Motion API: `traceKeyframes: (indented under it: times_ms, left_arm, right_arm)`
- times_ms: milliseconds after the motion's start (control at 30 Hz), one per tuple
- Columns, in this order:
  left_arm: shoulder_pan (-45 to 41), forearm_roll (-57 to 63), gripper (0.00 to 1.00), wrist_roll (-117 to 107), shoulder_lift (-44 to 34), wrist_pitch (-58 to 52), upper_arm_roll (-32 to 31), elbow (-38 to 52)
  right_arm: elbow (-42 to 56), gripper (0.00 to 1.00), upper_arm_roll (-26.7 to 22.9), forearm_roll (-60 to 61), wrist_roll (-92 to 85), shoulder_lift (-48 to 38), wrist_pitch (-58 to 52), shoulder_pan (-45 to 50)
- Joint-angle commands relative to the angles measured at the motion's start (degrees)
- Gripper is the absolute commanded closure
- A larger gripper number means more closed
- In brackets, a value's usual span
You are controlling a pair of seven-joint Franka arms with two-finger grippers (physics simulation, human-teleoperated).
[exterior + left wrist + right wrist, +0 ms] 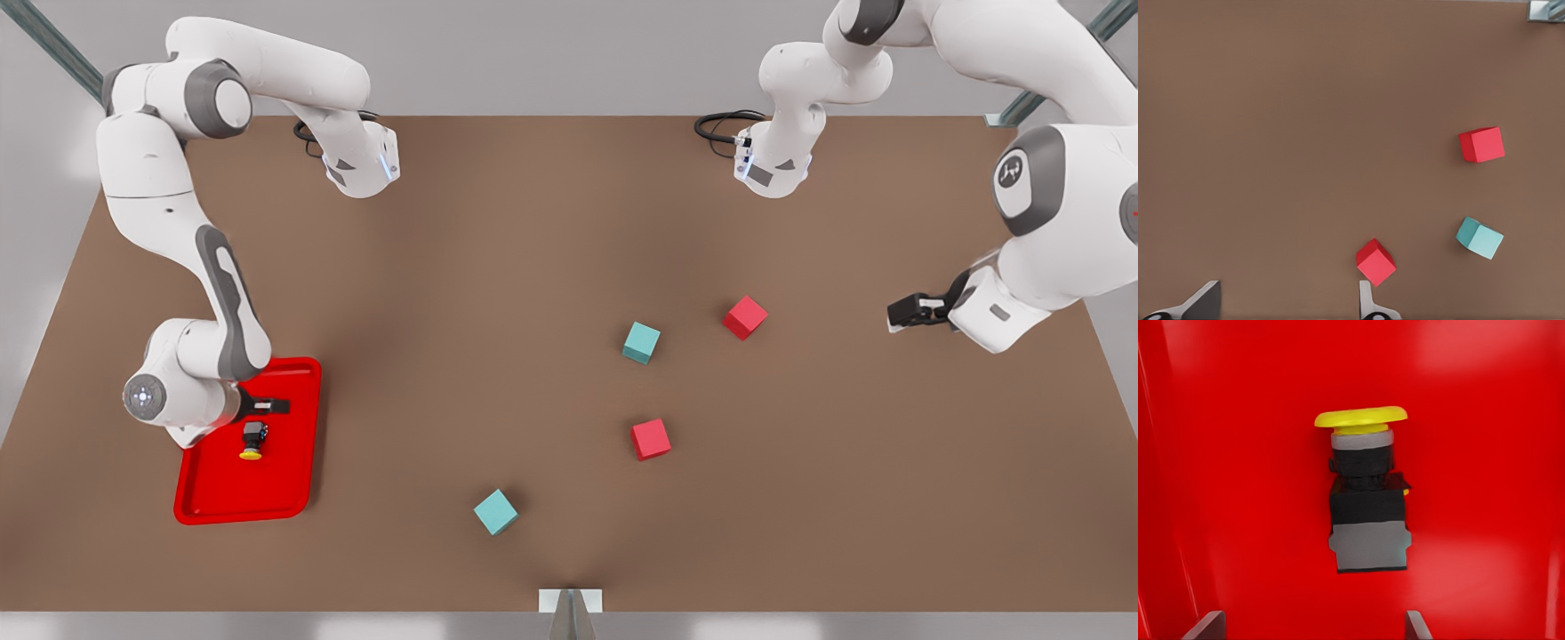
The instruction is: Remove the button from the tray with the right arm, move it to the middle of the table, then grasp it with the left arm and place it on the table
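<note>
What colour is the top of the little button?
Yellow. The button has a round yellow cap, clearest in the right wrist view.

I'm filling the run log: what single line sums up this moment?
right gripper: open above button | button: lying in tray | left gripper: open, waiting over table

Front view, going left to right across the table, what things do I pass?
Tray with the button in it → teal cube → teal cube → red cube → red cube → left end effector.
</note>
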Motion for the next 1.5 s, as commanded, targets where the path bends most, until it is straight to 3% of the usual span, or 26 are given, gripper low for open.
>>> traceKeyframes:
  times_ms: [0, 333, 900, 1467]
  left_arm:
    - [-0.04, 0.1, 0.0, -0.06, 0.0, 0.47, 0.01, 0.03]
    - [-0.04, 0.1, 0.0, -0.06, 0.35, 0.47, 0.01, 0.03]
    - [-0.39, 0.19, 0.0, -0.06, 0.35, -0.06, 0.01, 0.03]
    - [-0.39, 0.19, 0.0, -0.06, 0.35, -0.06, 0.01, 0.03]
  right_arm:
    - [-0.4, 0.0, -0.07, 0.0, -1.85, -0.14, 7.05, -0.66]
    - [-2.51, 0.0, -2.61, 0.0, 0.26, 0.56, 6.61, -0.49]
    - [-1.72, 0.0, -2.35, 0.18, 0.26, 1.53, 5.82, 0.04]
    - [10.94, 0.0, -2.35, 0.53, -5.01, 7.33, 6.52, 2.85]
